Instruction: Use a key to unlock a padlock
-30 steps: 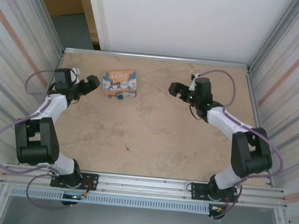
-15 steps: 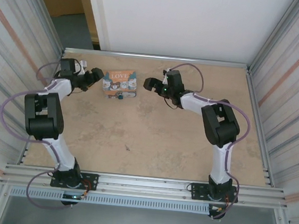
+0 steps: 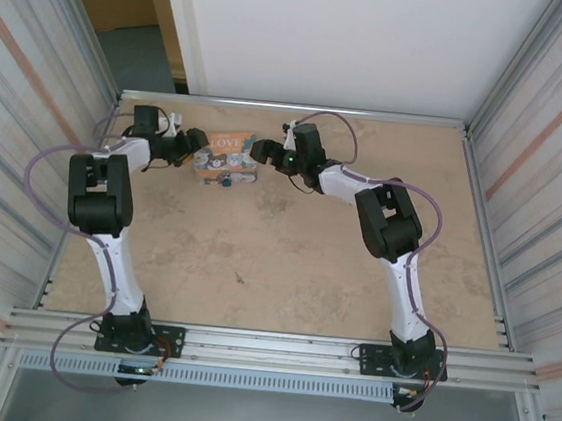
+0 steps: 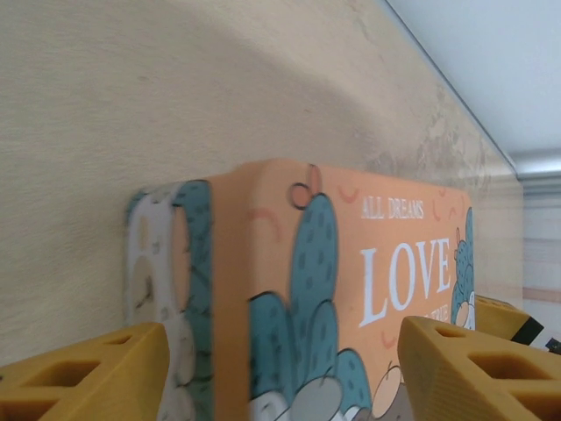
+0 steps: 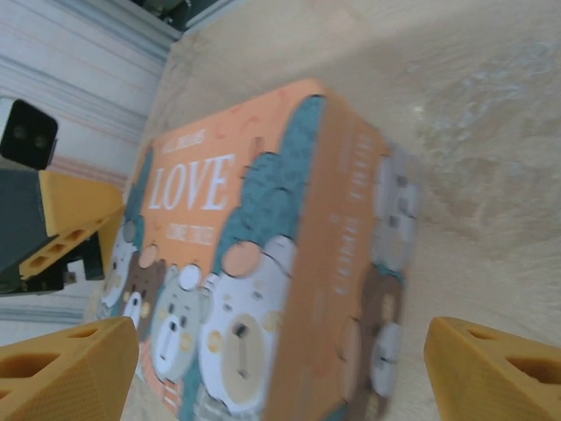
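The orange-and-teal "LOVE" box (image 3: 225, 154) lies at the back of the table, between both arms. The padlock (image 3: 226, 179) is a tiny dark speck against the box's near side, too small to make out more. I cannot pick out the key. My left gripper (image 3: 195, 145) is at the box's left end, its yellow fingers open on either side of that corner (image 4: 280, 368). My right gripper (image 3: 259, 152) is at the box's right end and stands open, its fingers (image 5: 70, 368) wide apart around the corner of the box (image 5: 263, 263).
The table (image 3: 288, 241) is tan and mottled, with a metal rail along its back edge (image 3: 292, 107) and corrugated walls on both sides. The left gripper's yellow finger (image 5: 74, 219) shows beyond the box in the right wrist view.
Both arms have swung inward to the box, left from the left and right from the right. Their jaws now stand around its two ends and have narrowed a little.
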Available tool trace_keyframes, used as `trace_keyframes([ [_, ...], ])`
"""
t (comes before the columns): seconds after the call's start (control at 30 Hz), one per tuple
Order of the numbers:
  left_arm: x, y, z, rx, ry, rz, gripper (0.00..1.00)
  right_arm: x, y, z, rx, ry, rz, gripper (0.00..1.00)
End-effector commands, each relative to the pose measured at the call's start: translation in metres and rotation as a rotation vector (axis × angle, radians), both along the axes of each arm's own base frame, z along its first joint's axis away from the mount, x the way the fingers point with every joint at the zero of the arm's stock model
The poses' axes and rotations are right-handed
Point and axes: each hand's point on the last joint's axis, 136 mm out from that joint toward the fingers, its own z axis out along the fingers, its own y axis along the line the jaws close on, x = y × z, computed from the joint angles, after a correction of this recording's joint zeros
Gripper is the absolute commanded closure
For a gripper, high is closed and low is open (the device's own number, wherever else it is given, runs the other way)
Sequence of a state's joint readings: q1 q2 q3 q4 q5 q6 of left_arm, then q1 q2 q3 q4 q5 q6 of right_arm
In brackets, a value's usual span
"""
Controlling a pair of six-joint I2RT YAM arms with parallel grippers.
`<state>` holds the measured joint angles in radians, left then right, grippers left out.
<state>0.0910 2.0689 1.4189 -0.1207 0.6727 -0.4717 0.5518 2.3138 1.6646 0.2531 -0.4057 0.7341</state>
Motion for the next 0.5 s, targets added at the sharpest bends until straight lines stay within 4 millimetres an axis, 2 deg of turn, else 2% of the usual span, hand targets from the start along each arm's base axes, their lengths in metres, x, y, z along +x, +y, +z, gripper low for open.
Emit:
trace_keyframes([
  [0.0, 0.000, -0.020, 0.007, -0.004, -0.017, -0.076, 0.31, -0.005, 0.015, 0.004, 0.034, 0.024, 0.046, 0.18],
  [0.2, -0.009, -0.050, 0.011, -0.004, -0.016, -0.143, 0.32, -0.015, 0.012, 0.006, 0.035, 0.036, 0.061, 0.23],
  [0.47, -0.042, -0.106, 0.010, 0.034, -0.009, -0.244, 0.32, -0.043, -0.018, 0.008, -0.002, 0.047, 0.020, 0.26],
])
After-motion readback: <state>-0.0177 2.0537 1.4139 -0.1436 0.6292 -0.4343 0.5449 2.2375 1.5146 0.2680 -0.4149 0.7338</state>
